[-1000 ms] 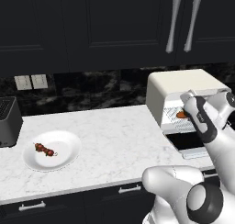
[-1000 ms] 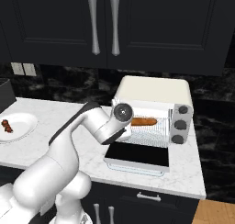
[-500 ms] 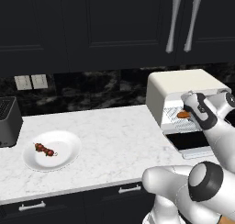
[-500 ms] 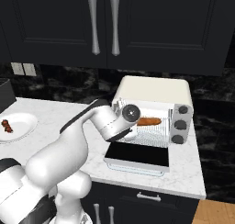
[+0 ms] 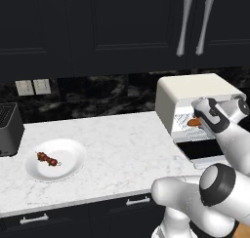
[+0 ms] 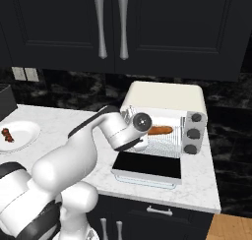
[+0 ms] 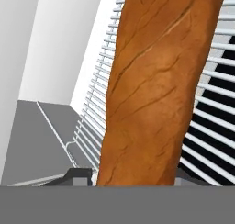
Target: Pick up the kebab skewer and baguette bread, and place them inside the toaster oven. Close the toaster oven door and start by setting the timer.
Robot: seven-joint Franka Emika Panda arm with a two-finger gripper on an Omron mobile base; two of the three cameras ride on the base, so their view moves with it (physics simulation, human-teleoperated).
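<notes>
Right base view: the toaster oven (image 6: 165,94) sits on the counter (image 6: 199,182) with its door (image 6: 147,167) folded down flat; the baguette bread (image 6: 160,130) lies on the wire rack (image 7: 215,108) inside, the gripper (image 7: 133,175) clamped round it; the kebab skewer (image 5: 47,158) rests on the white plate (image 5: 71,168)

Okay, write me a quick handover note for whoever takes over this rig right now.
Gripper: in the toaster oven mouth, closed on the baguette bread, which lies over the wire rack.
Kebab skewer: on the white plate, left on the counter.
Toaster oven door: folded down, open.
Done: baguette carried in.
Left: release it, fetch skewer, close door, set timer.
</notes>
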